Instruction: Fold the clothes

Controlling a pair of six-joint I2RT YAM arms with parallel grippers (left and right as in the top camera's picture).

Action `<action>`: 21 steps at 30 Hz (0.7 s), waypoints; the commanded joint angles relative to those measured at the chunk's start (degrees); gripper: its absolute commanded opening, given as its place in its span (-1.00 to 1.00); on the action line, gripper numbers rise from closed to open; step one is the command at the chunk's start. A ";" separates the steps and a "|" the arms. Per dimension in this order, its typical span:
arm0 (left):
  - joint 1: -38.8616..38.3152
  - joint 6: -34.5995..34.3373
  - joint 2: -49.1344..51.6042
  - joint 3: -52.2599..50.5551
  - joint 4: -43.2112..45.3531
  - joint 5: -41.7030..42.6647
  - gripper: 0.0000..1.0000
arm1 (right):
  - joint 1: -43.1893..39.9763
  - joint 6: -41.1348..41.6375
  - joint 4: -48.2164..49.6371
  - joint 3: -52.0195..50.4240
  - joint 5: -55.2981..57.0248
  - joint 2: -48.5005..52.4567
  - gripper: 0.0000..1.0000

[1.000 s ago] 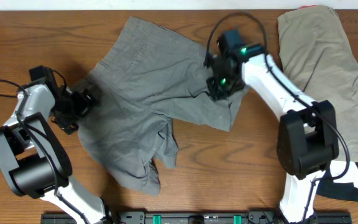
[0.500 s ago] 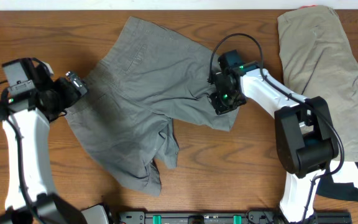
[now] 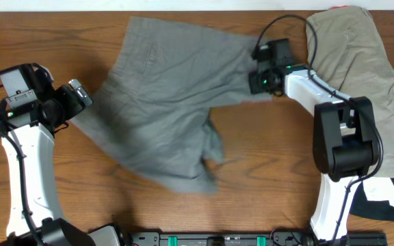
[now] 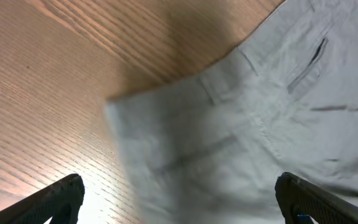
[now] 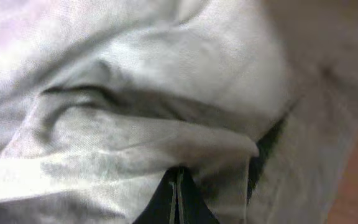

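The middle pair of shorts lies spread across the centre of the worktop, from its far edge toward the near side. The left hand sits at this pair's left edge, and the right hand is on its far right corner. The second pair of shorts lies along the right side, just beside the right hand. A small cloth lies at that pair's near end.
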 commanded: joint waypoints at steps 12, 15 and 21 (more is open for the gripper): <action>-3.67 2.54 3.89 0.31 -2.27 -0.81 1.00 | -3.63 2.75 -34.36 29.29 -5.31 2.95 0.64; -6.25 4.17 3.76 0.31 -4.13 -0.85 1.00 | -3.63 2.75 -48.72 35.98 -8.11 2.34 0.64; -8.74 4.52 3.78 0.31 -5.79 -0.87 0.99 | -2.60 -1.57 -62.90 32.89 -11.41 2.14 0.47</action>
